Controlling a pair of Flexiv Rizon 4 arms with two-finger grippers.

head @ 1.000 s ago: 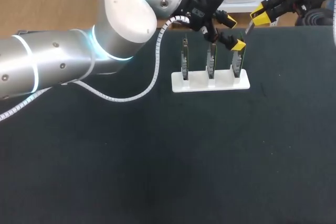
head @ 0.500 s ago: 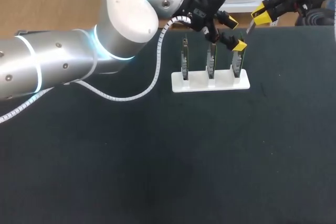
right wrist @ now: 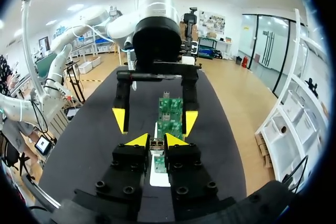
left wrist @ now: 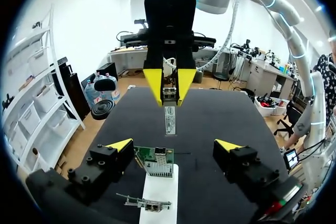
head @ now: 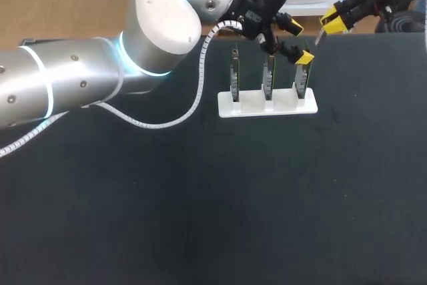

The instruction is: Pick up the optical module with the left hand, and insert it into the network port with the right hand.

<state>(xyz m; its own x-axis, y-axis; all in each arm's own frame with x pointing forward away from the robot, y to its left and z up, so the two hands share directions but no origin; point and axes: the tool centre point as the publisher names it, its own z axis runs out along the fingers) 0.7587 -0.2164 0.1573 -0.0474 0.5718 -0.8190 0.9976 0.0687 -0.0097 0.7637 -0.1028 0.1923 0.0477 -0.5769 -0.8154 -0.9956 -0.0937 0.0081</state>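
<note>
My right gripper [right wrist: 156,141] pinches optical module [left wrist: 169,115] by one end; free end points toward my left gripper [head: 297,43]. Right gripper hangs over far edge of table [head: 200,218], toward far right corner. Left gripper spread wide, holding nothing, just above right-end board [head: 301,81] in white stand [head: 267,106]. Stand sits near far edge, right of middle, with three boards upright. Network port [left wrist: 158,167] on that board, below my left fingers. Module apart from port, not inserted. I cannot tell whether left fingertip touches board.
</note>
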